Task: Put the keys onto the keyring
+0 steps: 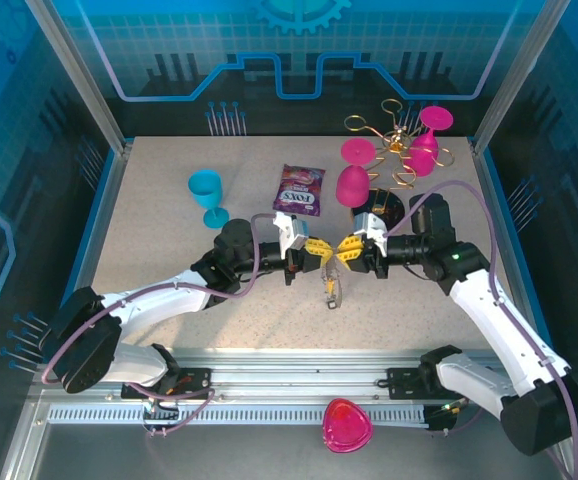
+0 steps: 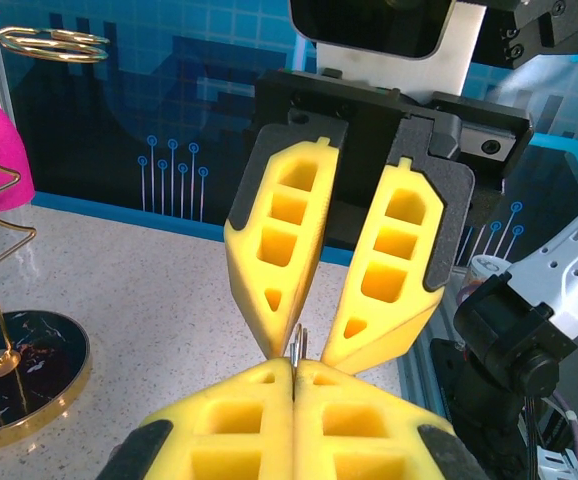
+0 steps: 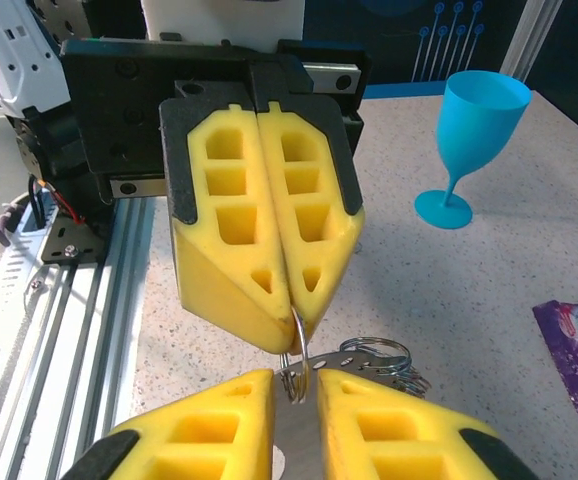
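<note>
The left gripper [image 3: 289, 325] is clamped tight on the keyring [image 3: 295, 368] — its thin wire pokes out from between the tips, over the middle of the table [image 1: 169, 250]. The right gripper [image 2: 304, 350] meets it tip to tip, jaws a little apart with the wire in the gap (whether they press on it, I cannot tell). Just beside the wire is a tangle of silvery loops and keys [image 3: 384, 362] — too bunched to sort out. A blue goblet [image 3: 474, 130] stands well apart.
</note>
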Available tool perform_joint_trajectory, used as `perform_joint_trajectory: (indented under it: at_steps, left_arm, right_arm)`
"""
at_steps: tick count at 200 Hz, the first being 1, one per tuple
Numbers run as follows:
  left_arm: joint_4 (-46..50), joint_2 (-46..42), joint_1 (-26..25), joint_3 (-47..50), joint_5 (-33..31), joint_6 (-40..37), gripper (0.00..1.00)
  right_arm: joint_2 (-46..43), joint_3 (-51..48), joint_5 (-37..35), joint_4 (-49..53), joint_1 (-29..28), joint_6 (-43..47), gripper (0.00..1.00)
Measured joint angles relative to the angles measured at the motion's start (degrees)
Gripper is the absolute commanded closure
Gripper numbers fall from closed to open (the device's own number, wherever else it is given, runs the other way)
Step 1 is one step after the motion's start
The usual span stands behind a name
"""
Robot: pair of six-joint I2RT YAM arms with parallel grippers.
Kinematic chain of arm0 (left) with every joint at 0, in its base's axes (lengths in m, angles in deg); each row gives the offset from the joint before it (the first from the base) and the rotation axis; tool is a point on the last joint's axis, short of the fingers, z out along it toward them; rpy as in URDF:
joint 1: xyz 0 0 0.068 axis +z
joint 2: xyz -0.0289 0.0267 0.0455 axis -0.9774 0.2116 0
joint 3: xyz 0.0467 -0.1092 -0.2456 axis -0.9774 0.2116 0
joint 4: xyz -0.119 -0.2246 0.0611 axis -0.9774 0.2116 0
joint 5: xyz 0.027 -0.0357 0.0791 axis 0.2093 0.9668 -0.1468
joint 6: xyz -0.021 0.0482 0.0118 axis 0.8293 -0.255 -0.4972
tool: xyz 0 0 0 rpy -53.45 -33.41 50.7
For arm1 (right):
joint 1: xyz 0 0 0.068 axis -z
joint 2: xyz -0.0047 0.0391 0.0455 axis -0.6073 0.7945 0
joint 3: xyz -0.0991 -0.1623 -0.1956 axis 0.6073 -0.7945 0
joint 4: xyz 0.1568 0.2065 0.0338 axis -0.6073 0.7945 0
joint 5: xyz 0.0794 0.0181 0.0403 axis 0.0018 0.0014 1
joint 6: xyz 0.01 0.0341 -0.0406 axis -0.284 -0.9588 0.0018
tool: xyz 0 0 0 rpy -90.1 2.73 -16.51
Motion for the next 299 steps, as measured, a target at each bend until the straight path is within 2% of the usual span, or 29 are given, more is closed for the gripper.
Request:
perform_joint_trajectory:
  at_steps: [29, 48, 77, 88, 122, 183, 223, 299]
  left_arm:
    - [-0.11, 0.00, -0.20, 0.00, 0.02, 0.11, 1.00]
    - [-0.24, 0.00, -0.24, 0.00, -0.02, 0.11, 1.00]
    - [-0.15, -0.07, -0.24, 0.02, -0.09, 0.07, 1.00]
    - [0.42, -0.33, -0.28, 0.04, -0.31, -0.26, 0.90]
    - [4.09, -2.32, -0.57, 0.07, -1.16, -2.62, 0.77]
    - [11.21, -3.10, -0.57, 0.04, -1.22, -6.73, 0.70]
    - [14.73, -3.10, -0.57, -0.07, -1.57, -8.55, 0.72]
    - [15.54, -3.10, -0.57, -1.31, -1.53, -9.14, 0.76]
  right_arm:
    - [0.70, 0.00, 1.09, -0.33, 0.00, -0.44, 0.87]
    - [0.92, 0.00, 1.75, -0.57, 0.00, -0.48, 1.00]
    - [0.98, 0.09, 1.81, -0.33, 0.00, -1.01, 1.00]
    - [1.05, 0.33, 1.81, 0.28, 0.00, -0.48, 1.00]
    - [2.08, 2.10, 1.62, 3.34, -0.04, 2.16, 1.00]
    - [3.50, 5.07, -0.92, 8.44, -2.08, 7.56, 1.00]
    - [4.35, 6.95, -2.23, 10.75, -3.37, 10.10, 1.00]
    - [6.84, 9.11, -5.27, 14.75, -5.40, 13.62, 1.00]
